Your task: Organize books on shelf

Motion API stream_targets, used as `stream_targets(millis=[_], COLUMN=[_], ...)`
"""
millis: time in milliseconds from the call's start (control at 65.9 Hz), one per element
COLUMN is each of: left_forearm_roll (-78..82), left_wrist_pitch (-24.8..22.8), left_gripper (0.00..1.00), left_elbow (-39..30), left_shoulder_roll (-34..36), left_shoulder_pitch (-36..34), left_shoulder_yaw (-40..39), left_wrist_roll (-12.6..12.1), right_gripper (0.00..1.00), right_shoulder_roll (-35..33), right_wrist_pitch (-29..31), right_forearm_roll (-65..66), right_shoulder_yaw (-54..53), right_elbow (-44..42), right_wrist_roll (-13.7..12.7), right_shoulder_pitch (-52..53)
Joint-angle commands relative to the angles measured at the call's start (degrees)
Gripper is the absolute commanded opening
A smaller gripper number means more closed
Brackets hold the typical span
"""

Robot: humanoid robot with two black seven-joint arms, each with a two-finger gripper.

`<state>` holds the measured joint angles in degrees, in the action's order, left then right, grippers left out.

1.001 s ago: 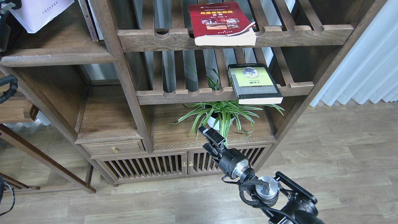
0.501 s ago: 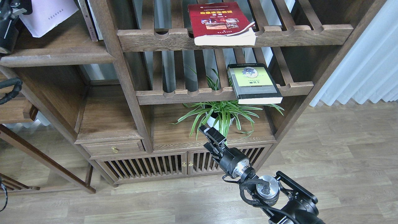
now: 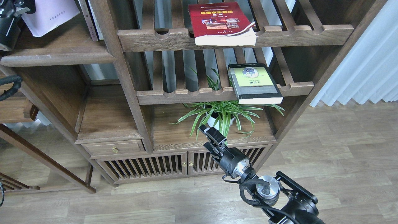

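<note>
Several books are spread over the unit: your left gripper [image 3: 14,7], top left, looks clamped on the lilac book [image 3: 51,14] over the left end of the shelf [image 3: 56,57], though I cannot tell the fingers apart. Red book [image 3: 221,21] and green book [image 3: 253,82] lie flat on the racks [image 3: 217,93], long axes running front to back, page ends overhanging the front rails. Your right gripper [image 3: 207,133] hangs low by the plant [image 3: 222,113], holding nothing; whether it is spread I cannot tell.
</note>
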<state>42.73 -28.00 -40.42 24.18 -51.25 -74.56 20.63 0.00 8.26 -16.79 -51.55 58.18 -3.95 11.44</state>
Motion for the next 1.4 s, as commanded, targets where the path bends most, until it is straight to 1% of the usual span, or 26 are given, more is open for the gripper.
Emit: stream_targets(millis=[0, 197, 349, 425, 576, 758, 804, 865, 880, 895, 925, 1077, 1092, 1138, 1198, 1244, 1380], left_forearm_roll=[0.0, -0.5, -1.6, -3.7, -6.5, -14.3, -17.9, -21.2, -22.4, -24.9, -26.6, -31.6, -32.3, -34.0, -36.0, -38.3, -43.8], left_wrist_pitch=[0.0, 0.0, 0.0, 0.0, 0.0, 0.0, 0.0, 0.0, 0.0, 0.0, 0.0, 0.0, 0.0, 0.0, 0.0, 0.0, 0.0], left_gripper=[0.43, 0.44, 0.44, 0.45, 0.46, 0.48, 0.52, 0.55, 0.57, 0.62, 0.66, 0.76, 0.79, 0.83, 0.87, 0.91, 0.94], left_elbow=[-0.2, -1.4, -1.6, -1.6, -1.9, -4.4, -4.8, -4.8, -4.8, -4.8, -4.8, -4.8, -4.8, -5.0, -5.1, -5.4, -5.8], left_shoulder_roll=[0.0, -0.2, -0.4, -0.6, -1.0, -2.6, -4.2, -5.3, -5.4, -5.8, -5.9, -5.9, -5.9, -6.0, -6.3, -6.7, -8.4], left_shoulder_pitch=[0.0, -0.3, -2.6, -4.2, -5.0, -5.2, -5.2, -5.1, -5.1, -5.1, -5.1, -4.8, -4.8, -4.8, -4.8, -4.9, -4.9], left_shoulder_yaw=[0.5, 0.0, -0.5, -0.2, -0.2, -0.4, -0.4, -0.5, -0.5, -0.5, -0.4, -0.4, -0.4, -0.2, -0.2, -0.1, 0.2], left_wrist_roll=[-0.1, -0.1, 0.0, 0.0, 0.3, 0.2, 0.2, 0.1, 0.1, 0.0, -0.2, -0.2, -0.2, -0.2, -0.2, -0.2, -0.9], right_gripper=[0.99, 0.99, 0.99, 0.99, 0.99, 0.99, 0.99, 0.99, 0.99, 0.99, 0.99, 0.99, 0.99, 0.99, 0.99, 0.99, 0.99], right_shoulder_roll=[0.0, 0.0, 0.0, 0.0, 0.0, 0.0, 0.0, 0.0, 0.0, 0.0, 0.0, 0.0, 0.0, 0.0, 0.0, 0.0, 0.0], right_wrist_pitch=[0.0, 0.0, 0.1, 0.1, 0.1, 0.3, 0.3, 0.3, 0.3, 0.3, 0.3, 0.3, 0.3, 0.4, 0.4, 0.4, 0.4], right_forearm_roll=[0.0, 0.0, -0.1, -0.1, -0.1, -0.1, -0.1, -0.1, -0.1, -0.2, -0.2, -0.2, -0.2, -0.2, -0.2, -0.2, -0.2], right_shoulder_yaw=[0.0, 0.0, 0.0, 0.0, 0.0, 0.0, 0.0, 0.0, -0.1, -0.3, -0.7, -1.3, -1.3, -1.3, -1.4, -1.4, -1.4], right_elbow=[0.0, 0.0, 0.1, 0.1, 0.1, 0.2, 0.2, 0.3, 0.3, 0.4, 0.5, 0.7, 0.7, 0.8, 0.8, 0.8, 0.8], right_wrist_roll=[0.0, 0.0, 0.0, 0.0, 0.0, 0.0, 0.0, 0.0, 0.0, 0.0, 0.0, 0.0, 0.0, 0.0, 0.0, 0.0, 0.0], right_shoulder_pitch=[0.0, -0.1, -0.4, -0.3, -0.3, -0.5, -0.5, -0.5, -0.5, -0.5, -0.5, -0.5, -0.5, -0.5, -0.5, -0.5, -0.5])
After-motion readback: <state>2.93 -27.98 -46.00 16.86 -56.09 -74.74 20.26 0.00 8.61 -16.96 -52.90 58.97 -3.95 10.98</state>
